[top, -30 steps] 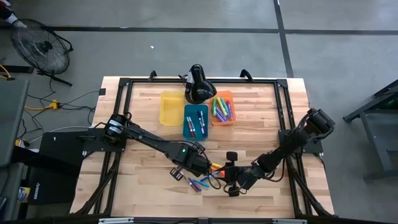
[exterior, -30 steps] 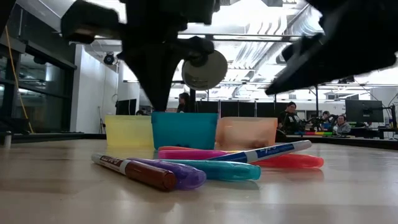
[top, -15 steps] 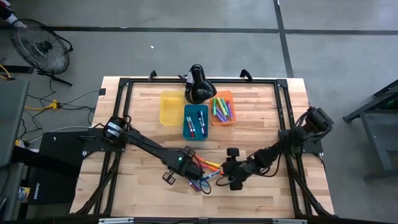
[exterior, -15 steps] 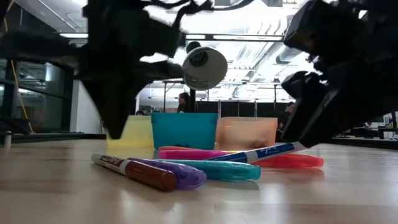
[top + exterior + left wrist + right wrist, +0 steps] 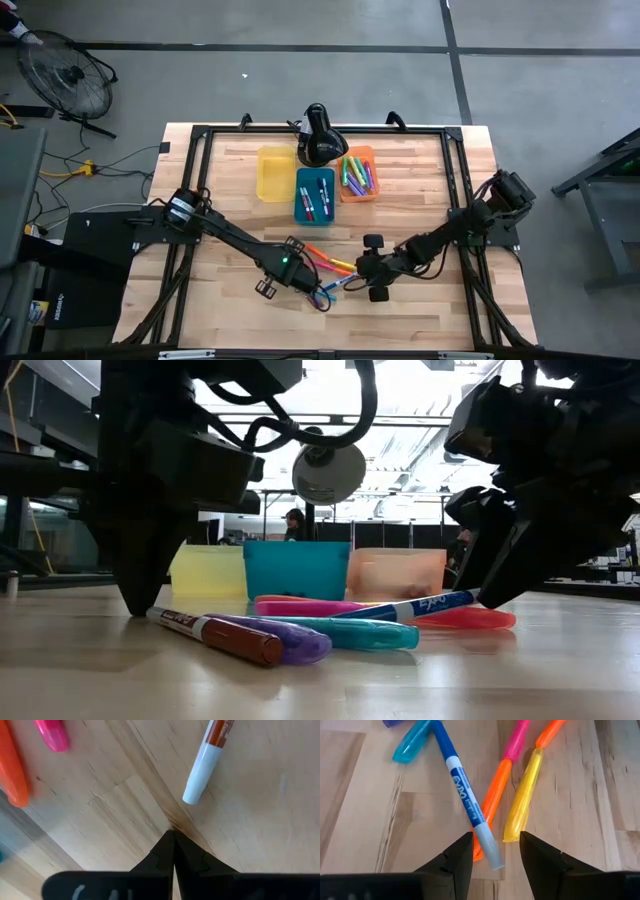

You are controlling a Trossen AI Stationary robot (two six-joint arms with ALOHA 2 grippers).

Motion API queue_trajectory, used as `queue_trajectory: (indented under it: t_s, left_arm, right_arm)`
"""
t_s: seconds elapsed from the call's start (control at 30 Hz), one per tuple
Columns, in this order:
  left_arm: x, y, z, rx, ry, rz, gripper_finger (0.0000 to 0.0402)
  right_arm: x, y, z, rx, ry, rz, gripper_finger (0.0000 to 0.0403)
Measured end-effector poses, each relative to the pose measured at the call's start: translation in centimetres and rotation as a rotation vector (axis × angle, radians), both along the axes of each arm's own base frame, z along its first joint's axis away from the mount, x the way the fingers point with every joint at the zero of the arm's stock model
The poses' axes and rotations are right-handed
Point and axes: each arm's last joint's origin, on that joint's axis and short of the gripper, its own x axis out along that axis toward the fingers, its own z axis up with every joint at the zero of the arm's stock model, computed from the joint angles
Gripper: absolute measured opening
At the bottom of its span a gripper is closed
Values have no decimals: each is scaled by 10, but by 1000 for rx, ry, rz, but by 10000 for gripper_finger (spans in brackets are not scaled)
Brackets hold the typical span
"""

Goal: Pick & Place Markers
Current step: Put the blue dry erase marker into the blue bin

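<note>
Judging by the bins (image 5: 316, 186), several markers (image 5: 327, 277) remain loose at 6 o'clock; the right gripper (image 5: 492, 851) is released around one, the left gripper (image 5: 173, 851) clenched empty.

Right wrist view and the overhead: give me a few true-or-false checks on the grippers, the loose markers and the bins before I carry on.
1. The right gripper is open, with the end of the blue-and-white marker between its fingers. True.
2. The left gripper is open wide. False: its fingers are pressed together, holding nothing.
3. The yellow bin holds several markers. False: none show in it.
4. The orange bin already has markers in it. True.
5. All markers are binned. False: a pile of markers lies on the table between the grippers.
</note>
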Motion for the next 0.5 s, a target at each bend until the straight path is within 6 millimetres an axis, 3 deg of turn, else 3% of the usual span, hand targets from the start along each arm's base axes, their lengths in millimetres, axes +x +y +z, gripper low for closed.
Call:
queue_trajectory:
  t_s: [0.5]
  left_arm:
    - [-1, 0, 0, -8, 12, 30, 0]
  right_arm:
    - [-1, 1, 0, 20, 22, 54, 20]
